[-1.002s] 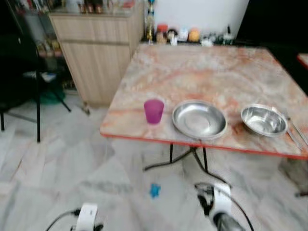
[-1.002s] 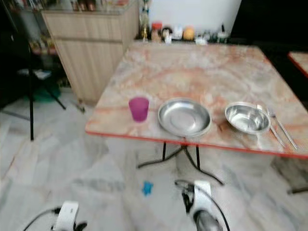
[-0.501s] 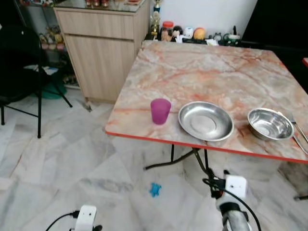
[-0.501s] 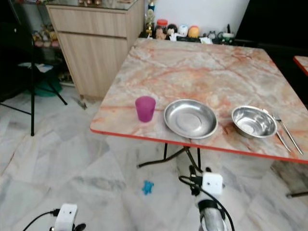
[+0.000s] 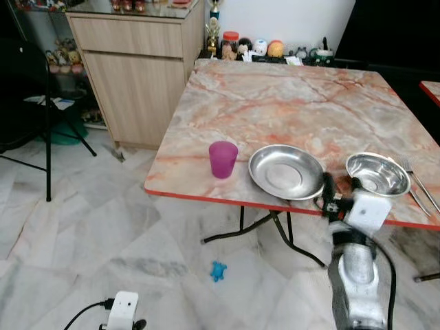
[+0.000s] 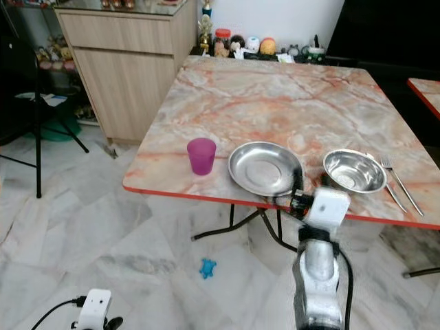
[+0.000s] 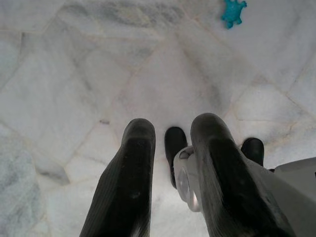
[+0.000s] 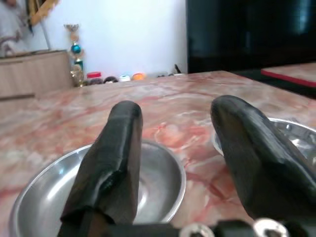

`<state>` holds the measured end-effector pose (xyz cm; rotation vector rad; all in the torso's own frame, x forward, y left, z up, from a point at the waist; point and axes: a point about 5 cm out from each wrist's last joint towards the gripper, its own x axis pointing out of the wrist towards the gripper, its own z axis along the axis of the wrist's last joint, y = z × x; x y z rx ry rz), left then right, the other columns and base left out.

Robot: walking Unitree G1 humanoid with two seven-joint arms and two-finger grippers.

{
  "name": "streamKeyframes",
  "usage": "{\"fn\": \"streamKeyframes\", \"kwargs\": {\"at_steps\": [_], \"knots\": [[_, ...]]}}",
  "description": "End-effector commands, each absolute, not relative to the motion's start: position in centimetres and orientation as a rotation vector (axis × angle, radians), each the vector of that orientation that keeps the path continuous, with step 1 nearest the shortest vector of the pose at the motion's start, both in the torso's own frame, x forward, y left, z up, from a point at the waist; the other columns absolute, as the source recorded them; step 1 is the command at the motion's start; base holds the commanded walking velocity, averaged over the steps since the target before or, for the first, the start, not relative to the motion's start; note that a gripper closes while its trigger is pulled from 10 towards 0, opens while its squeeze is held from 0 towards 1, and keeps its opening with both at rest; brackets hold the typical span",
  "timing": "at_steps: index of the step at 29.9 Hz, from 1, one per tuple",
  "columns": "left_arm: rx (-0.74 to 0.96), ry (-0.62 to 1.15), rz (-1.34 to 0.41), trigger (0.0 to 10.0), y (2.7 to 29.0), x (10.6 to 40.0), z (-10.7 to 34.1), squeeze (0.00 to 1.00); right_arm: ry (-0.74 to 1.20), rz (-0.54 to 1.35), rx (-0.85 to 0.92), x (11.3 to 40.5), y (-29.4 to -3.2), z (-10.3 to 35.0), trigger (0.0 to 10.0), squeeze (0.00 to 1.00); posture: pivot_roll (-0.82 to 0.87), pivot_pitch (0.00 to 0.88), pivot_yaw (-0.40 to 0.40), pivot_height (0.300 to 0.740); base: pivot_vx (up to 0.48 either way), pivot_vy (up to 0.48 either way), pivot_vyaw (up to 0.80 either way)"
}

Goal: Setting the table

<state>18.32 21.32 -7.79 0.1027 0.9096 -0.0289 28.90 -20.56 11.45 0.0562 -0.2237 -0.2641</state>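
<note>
Gleaming round steel plate (image 5: 286, 172), empty.

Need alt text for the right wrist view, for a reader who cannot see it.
The right gripper, jaws open and empty, points across a marble-patterned table at a shallow steel plate, with a steel bowl beside it. A wooden cabinet and small ornaments stand against a white wall behind.

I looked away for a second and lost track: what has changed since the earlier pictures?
The right gripper has risen from low over the floor to the table's near edge, open and empty, between the steel plate and steel bowl. Nothing was grasped. The purple cup, plate, bowl and cutlery kept their places, and the left gripper still hangs over the floor.
</note>
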Motion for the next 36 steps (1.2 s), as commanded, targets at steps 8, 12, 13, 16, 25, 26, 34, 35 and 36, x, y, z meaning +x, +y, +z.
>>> {"fn": "streamKeyframes", "kwargs": {"at_steps": [8,12,13,16,25,26,34,35,36], "knots": [[0.124,0.923,-0.034,10.0,21.3,18.0,-7.9,0.0,-0.157,-0.274,0.118,28.5,-19.9,10.7,10.0,0.0,0.1,0.0,-0.066,0.74,0.0,0.0,0.0],[0.125,0.922,-0.038,10.0,21.3,18.0,-8.0,0.0,-0.14,-0.292,0.135,28.7,-20.0,10.5,10.0,0.0,0.1,0.0,-0.068,0.74,0.0,0.0,-0.57],[0.125,0.922,-0.038,10.0,21.2,18.0,-8.0,0.0,-0.139,-0.291,0.134,28.7,-20.0,10.5,10.0,0.0,0.1,0.0,-0.068,0.74,0.0,0.0,-0.8],[0.124,0.923,-0.037,10.0,21.2,18.0,-8.0,0.0,-0.146,-0.278,0.111,28.8,-20.0,10.7,10.0,0.0,0.1,0.0,-0.069,0.74,0.0,0.0,-0.32],[0.121,0.925,-0.032,10.0,21.2,17.9,-8.0,0.0,-0.128,-0.25,0.119,28.9,-19.6,10.6,10.0,0.0,0.1,0.0,-0.074,0.74,0.065,0.0,0.0],[0.12,0.925,-0.031,10.0,21.2,17.9,-8.0,0.0,-0.128,-0.248,0.118,28.9,-19.6,10.6,10.0,0.0,0.1,0.0,-0.074,0.74,0.3,0.0,0.0],[0.116,0.927,-0.031,10.0,21.1,17.9,-8.1,0.0,-0.127,-0.261,0.106,28.7,-19.9,10.5,10.0,0.0,0.09,0.0,-0.074,0.74,0.326,0.0,0.0],[0.117,0.927,-0.031,10.0,21.2,17.9,-8.1,0.0,-0.127,-0.26,0.107,28.8,-19.9,10.5,10.0,0.0,0.09,0.0,-0.074,0.74,0.352,0.0,0.0],[0.117,0.927,-0.031,10.0,21.2,17.9,-8.1,0.0,-0.127,-0.258,0.107,28.7,-19.9,10.5,10.0,0.0,0.09,0.0,-0.073,0.74,0.352,0.0,0.0]]}}
